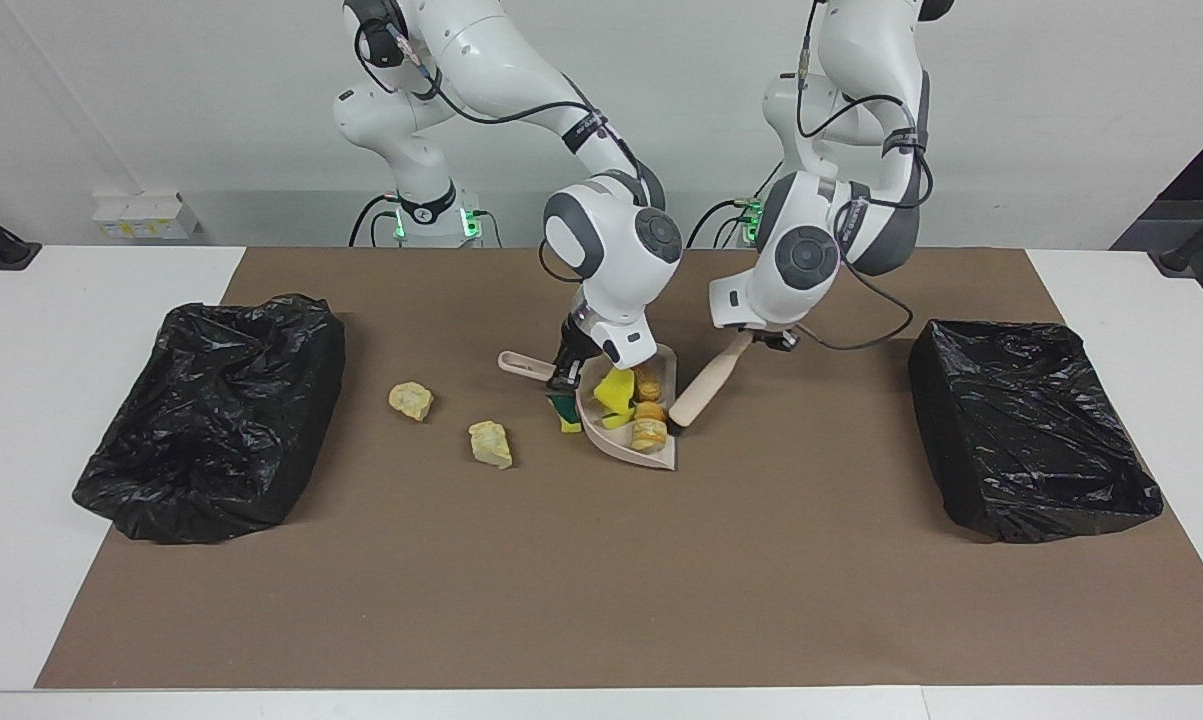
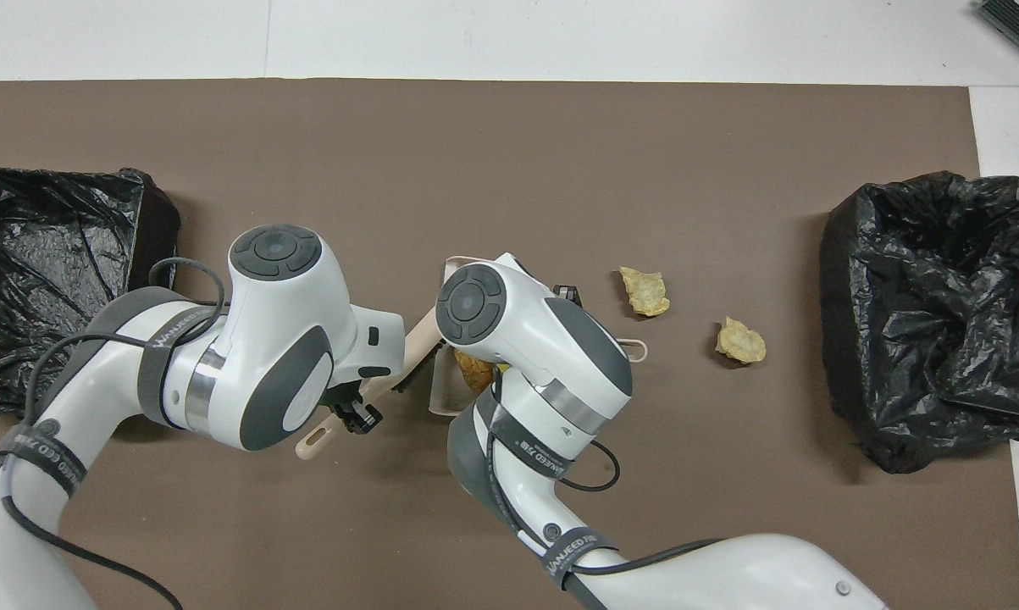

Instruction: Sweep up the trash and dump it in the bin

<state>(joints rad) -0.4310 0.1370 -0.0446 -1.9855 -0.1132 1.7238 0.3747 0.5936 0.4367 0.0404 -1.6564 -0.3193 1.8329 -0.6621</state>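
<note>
My right gripper [image 1: 565, 375] is shut on the handle of a pale pink dustpan [image 1: 629, 452], which is tilted on the mat. In the pan lie yellow sponge bits [image 1: 616, 392] and brown-orange bread-like pieces [image 1: 649, 430]. A yellow-green sponge bit [image 1: 566, 412] lies at the pan's outer side, below the right gripper. My left gripper [image 1: 769, 338] is shut on the wooden handle of a brush [image 1: 706, 385], its dark bristles at the pan's mouth. Two pale beige chunks [image 1: 411, 400] [image 1: 491, 443] lie on the mat toward the right arm's end. In the overhead view the arms hide most of the pan [image 2: 440, 391].
A black bag-lined bin [image 1: 211, 420] stands at the right arm's end of the brown mat. A second black bag-lined bin [image 1: 1036, 430] stands at the left arm's end. Both also show in the overhead view [image 2: 933, 313] [image 2: 52, 280].
</note>
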